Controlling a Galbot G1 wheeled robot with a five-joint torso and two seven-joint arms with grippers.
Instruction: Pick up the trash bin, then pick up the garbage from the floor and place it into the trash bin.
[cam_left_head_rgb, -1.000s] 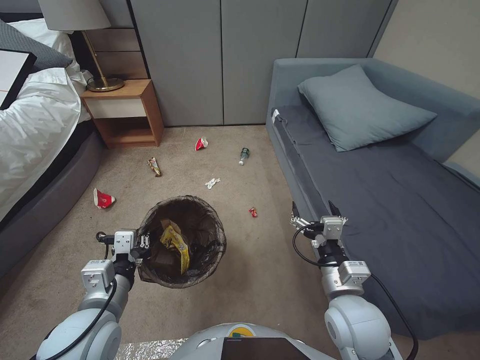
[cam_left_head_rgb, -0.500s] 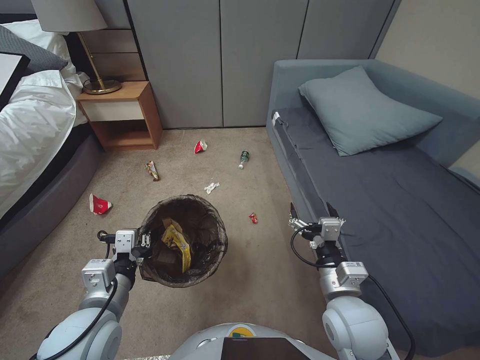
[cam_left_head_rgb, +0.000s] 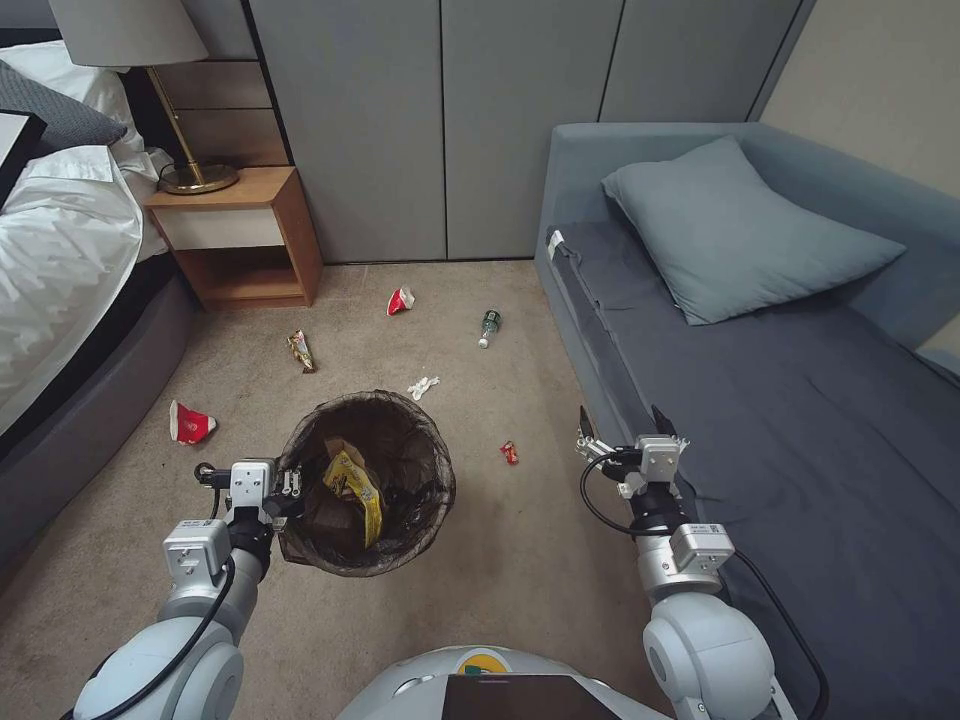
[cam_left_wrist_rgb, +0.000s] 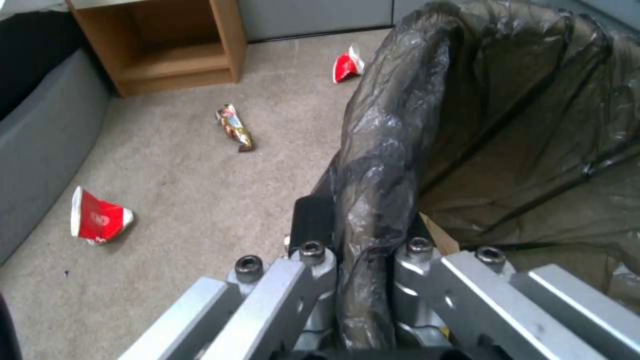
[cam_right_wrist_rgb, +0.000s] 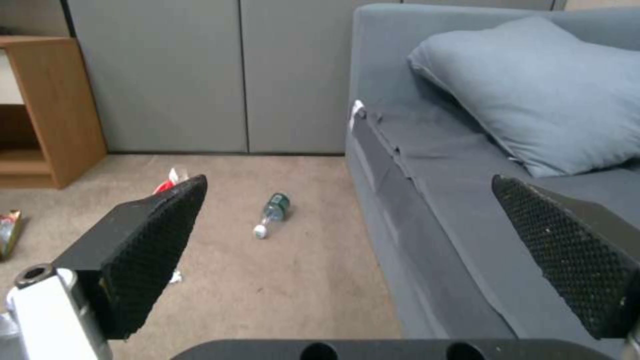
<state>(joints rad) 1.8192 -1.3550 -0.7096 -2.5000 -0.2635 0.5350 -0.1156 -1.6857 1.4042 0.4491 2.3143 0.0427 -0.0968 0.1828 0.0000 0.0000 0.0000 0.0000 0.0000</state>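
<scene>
Left gripper (cam_left_head_rgb: 290, 492) clamps trash bin (cam_left_head_rgb: 400, 420) rim | right gripper (cam_left_head_rgb: 620, 425) spread

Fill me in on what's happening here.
The left gripper has its jaws shut on the rim of the trash bin, which already holds a yellow wrapper. The right gripper hangs open beside the sofa. Cups, a bottle and wrappers lie on the floor.

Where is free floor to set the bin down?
Carpet, bare but for a small red wrapper, lies between the trash bin, held by the left gripper, and the sofa; the open right gripper hangs there. Ahead it is crowded: tissue, bottle, cups, wrappers.
</scene>
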